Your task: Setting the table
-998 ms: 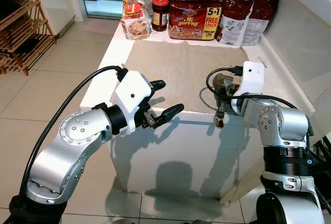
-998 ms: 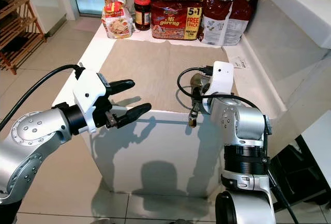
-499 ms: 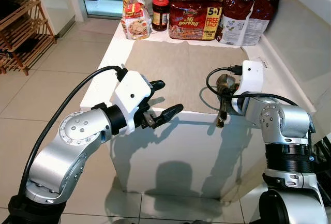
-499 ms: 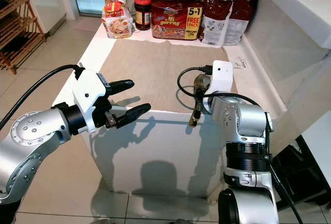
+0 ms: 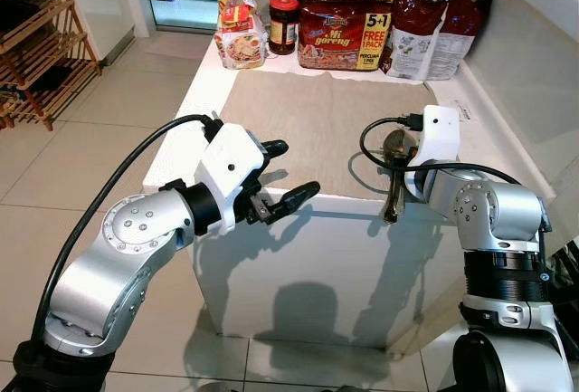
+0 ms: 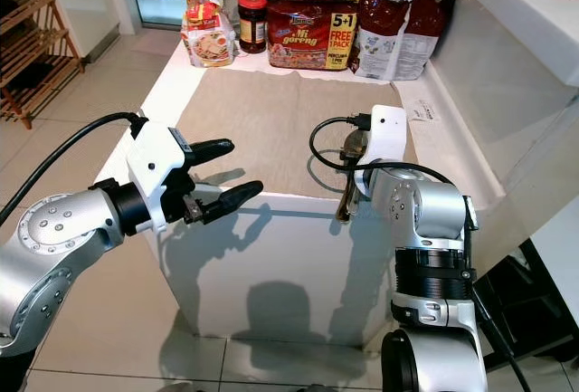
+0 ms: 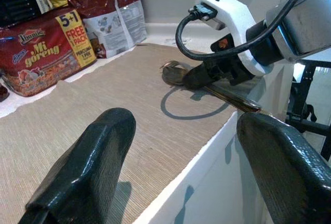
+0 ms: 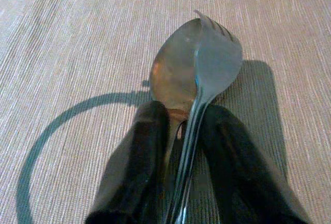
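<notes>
Spoon (image 8: 173, 71) and fork (image 8: 214, 53): stacked together, fork on top of the spoon bowl, both pinched between the two black fingers (image 8: 137, 167) of the right gripper (image 5: 395, 158). In the left eye view they sit right of centre, heads over the placemat (image 5: 308, 125), handles slanting down past the near edge of the white counter (image 5: 204, 93). The right wrist view shows the heads just above the woven mat, casting a shadow on it; whether they touch it cannot be told.

Right gripper: clamped on the spoon and fork necks, one finger on each side, right of centre in the head views, at the mat's near right corner.

Left gripper (image 5: 276, 179): left of centre in the left eye view, at the counter's near left edge, fingers spread wide and holding nothing. In the left wrist view both fingers (image 7: 88, 167) frame the mat, with the right gripper and cutlery between them further off.

Background, upper part of the frame along the counter's far edge: noodle multipack (image 5: 344, 32), jar (image 5: 283, 23), snack bag (image 5: 237, 28), red-and-white bag (image 5: 425, 28). Wooden rack (image 5: 41, 43) at upper left on the tiled floor.
</notes>
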Robot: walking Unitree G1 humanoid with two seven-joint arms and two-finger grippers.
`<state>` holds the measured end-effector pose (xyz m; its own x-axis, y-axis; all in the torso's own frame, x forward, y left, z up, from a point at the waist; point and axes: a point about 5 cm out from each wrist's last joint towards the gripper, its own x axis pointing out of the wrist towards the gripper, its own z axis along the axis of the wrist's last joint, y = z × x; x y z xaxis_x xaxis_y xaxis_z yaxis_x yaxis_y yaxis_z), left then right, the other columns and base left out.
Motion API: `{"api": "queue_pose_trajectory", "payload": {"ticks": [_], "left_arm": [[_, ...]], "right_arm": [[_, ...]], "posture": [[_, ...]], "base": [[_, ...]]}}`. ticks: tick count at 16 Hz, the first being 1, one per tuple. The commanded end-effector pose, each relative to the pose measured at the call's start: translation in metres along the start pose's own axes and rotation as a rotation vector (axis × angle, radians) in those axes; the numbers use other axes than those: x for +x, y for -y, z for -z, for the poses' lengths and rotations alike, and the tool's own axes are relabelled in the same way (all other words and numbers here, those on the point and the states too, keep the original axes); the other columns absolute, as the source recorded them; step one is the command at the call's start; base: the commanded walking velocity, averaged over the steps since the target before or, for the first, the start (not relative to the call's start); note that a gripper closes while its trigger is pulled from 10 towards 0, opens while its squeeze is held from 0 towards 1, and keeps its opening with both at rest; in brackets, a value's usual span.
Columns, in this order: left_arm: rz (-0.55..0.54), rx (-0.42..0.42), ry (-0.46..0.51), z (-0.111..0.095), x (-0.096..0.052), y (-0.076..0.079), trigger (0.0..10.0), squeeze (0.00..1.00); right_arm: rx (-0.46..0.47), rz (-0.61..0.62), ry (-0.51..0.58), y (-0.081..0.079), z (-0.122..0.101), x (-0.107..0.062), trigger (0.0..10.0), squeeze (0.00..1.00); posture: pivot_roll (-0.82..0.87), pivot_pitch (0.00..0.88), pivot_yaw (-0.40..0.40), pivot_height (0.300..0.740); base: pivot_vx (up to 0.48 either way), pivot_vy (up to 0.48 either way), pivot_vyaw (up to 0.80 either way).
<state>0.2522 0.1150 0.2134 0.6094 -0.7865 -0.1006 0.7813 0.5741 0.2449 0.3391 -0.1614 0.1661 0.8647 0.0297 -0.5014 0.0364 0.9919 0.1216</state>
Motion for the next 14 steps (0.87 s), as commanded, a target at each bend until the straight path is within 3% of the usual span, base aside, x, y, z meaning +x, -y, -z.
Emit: {"api": "queue_pose_trajectory", "payload": {"ticks": [1, 9, 14], "left_arm": [[0.011, 0.011, -0.006, -0.001, 0.001, 0.000, 10.0, 0.00], [-0.003, 0.019, -0.002, -0.004, 0.001, -0.004, 10.0, 0.00], [-0.051, 0.037, -0.002, -0.004, 0.005, -0.012, 10.0, 0.00]], "right_arm": [[0.001, 0.016, -0.015, 0.003, -0.001, 0.002, 0.0, 0.00], [0.018, 0.023, 0.097, 0.003, -0.026, -0.012, 0.0, 0.00], [-0.047, 0.057, 0.289, 0.007, -0.047, -0.034, 0.0, 0.00]], "posture": [[0.10, 0.024, -0.058, 0.740], [0.09, 0.022, -0.043, 0.740], [0.08, 0.024, -0.025, 0.740]], "base": [[0.000, 0.000, 0.00], [0.000, 0.000, 0.00], [0.000, 0.000, 0.00]]}}
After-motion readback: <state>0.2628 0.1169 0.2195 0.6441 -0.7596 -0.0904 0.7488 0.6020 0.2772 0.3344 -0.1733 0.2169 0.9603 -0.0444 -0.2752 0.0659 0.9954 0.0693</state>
